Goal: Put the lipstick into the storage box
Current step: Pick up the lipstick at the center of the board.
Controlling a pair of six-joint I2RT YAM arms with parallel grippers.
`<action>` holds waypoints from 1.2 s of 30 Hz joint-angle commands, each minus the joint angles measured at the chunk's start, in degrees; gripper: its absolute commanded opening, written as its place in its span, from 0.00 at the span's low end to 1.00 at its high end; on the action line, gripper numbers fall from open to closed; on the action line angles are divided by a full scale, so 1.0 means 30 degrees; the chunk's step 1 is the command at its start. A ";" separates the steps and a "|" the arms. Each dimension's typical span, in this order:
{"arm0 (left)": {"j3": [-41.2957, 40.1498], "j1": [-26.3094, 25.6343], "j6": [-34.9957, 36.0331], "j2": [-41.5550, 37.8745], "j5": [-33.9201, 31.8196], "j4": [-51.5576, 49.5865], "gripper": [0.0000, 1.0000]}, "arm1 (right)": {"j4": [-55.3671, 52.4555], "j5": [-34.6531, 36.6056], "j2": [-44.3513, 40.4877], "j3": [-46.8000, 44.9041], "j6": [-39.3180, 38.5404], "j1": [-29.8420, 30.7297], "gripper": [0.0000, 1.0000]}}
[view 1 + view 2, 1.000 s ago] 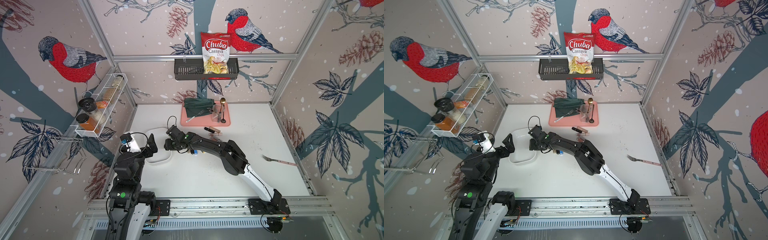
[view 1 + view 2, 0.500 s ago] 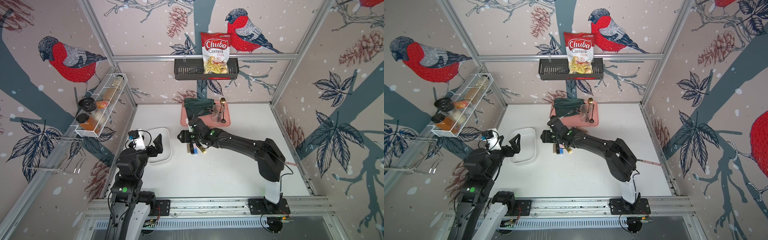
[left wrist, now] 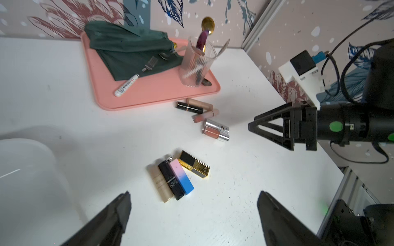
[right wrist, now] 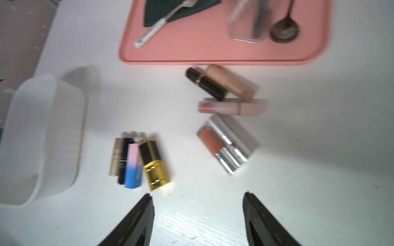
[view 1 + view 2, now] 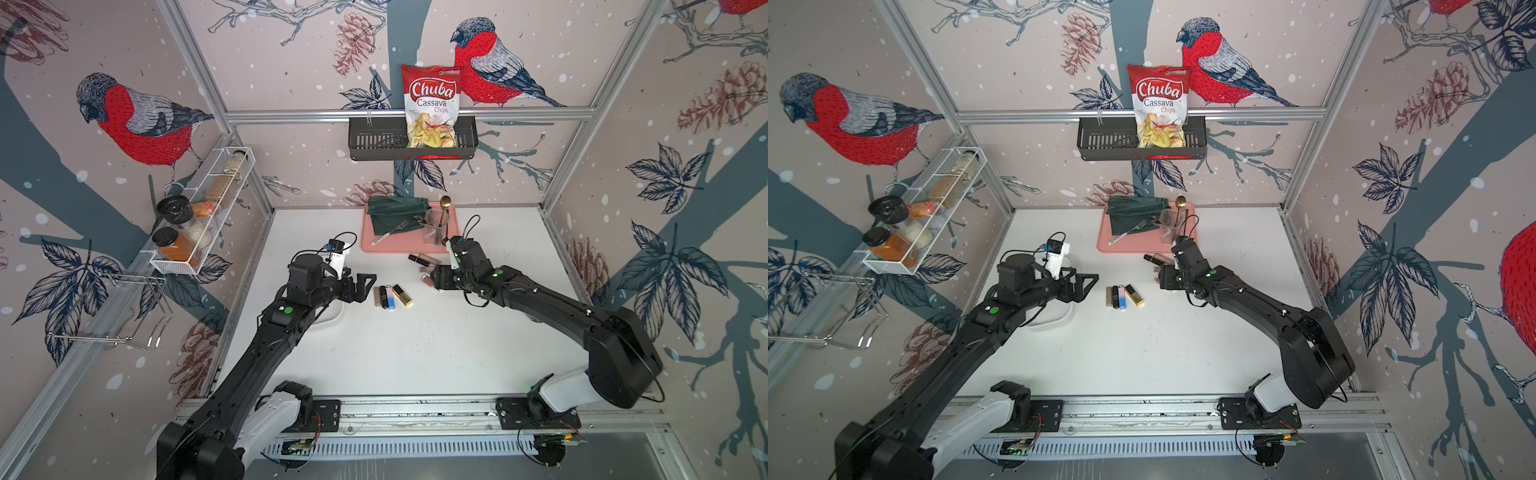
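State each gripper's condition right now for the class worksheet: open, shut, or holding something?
Left gripper: open, holding nothing.
Right gripper: open, holding nothing.

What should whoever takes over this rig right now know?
Left gripper: open, empty, between the box and the four lipsticks.
Right gripper: open, empty, by the other lipsticks.
Box: no lipstick visible inside.
Four lipsticks lie side by side mid-table; several more lie beside the tray.
Done: nothing boxed yet.
Left: move every lipstick into the box.
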 commanded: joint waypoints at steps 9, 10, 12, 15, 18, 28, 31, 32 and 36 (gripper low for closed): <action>-0.0495 -0.0263 0.0665 0.0907 -0.1175 0.0760 0.96 | 0.0539 -0.1336 0.0133 -0.0696 -0.1972 0.1948 0.68; -0.0482 -0.0254 0.0665 0.1031 -0.1271 0.0660 0.96 | 0.0353 -0.0710 0.0636 -0.0271 -0.1893 0.2683 0.68; -0.0378 -0.0255 0.0665 0.1132 -0.1488 0.0511 0.96 | 0.0245 -0.0121 0.1607 0.0401 -0.1746 0.3604 0.68; -0.0460 -0.0251 0.0643 0.0838 -0.1929 0.0446 0.96 | 0.0240 0.0029 0.2985 0.1135 -0.1611 0.4190 0.66; -0.0597 -0.0255 0.0563 0.0428 -0.2269 0.0482 0.96 | 0.0284 0.0263 0.3736 0.1587 -0.1715 0.4354 0.63; -0.0570 -0.0252 0.0577 0.0202 -0.2965 0.0322 0.96 | -0.0453 0.1883 0.4577 0.2424 -0.1974 0.3395 0.62; -0.0546 -0.0248 0.0559 0.0144 -0.2972 0.0328 0.96 | -0.0441 0.1729 0.4324 0.1907 -0.2038 0.2123 0.62; -0.0517 -0.0252 0.0558 0.0143 -0.2965 0.0356 0.96 | -0.0375 0.1650 0.4247 0.1768 -0.2157 0.1800 0.62; -0.0493 -0.0252 0.0581 0.0230 -0.2910 0.0366 0.96 | -0.0367 0.1347 0.4198 0.1524 -0.2539 0.1044 0.61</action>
